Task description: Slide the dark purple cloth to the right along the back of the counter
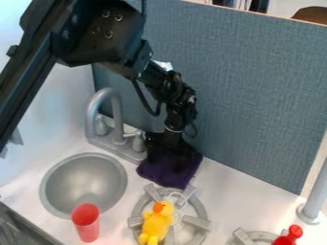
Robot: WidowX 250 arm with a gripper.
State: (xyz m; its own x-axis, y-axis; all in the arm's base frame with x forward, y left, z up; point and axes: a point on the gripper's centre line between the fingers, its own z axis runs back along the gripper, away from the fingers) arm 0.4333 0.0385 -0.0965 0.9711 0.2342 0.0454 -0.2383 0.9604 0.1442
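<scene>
- From where I stand, the black gripper [171, 148] hangs down just left of the middle of the frame, right at a dark purple cloth [167, 168].
- How far open the gripper is, I can't tell from here, nor whether it has hold of the cloth; its tip is dark against the fabric.
- The cloth lies on the pale counter [233, 184], a little below the centre of the frame, most of it spreading below and to either side of the gripper's lower end.
- Just left of the cloth I see the grey faucet [117, 117], its spout curving up and over.
- Over in the lower left is the round grey sink [83, 179], with a red cup [86, 222] standing by its lower edge.
- Below the cloth, at the bottom of the frame, a yellow duck toy [155, 225] with an orange bill lies across a grey burner [199, 222].
- A red object [294, 232] sits at a second burner [246, 237] in the lower right, near a grey post [313, 201].
- Behind it all, a blue-grey panel [249, 95] fills much of the upper right.
</scene>
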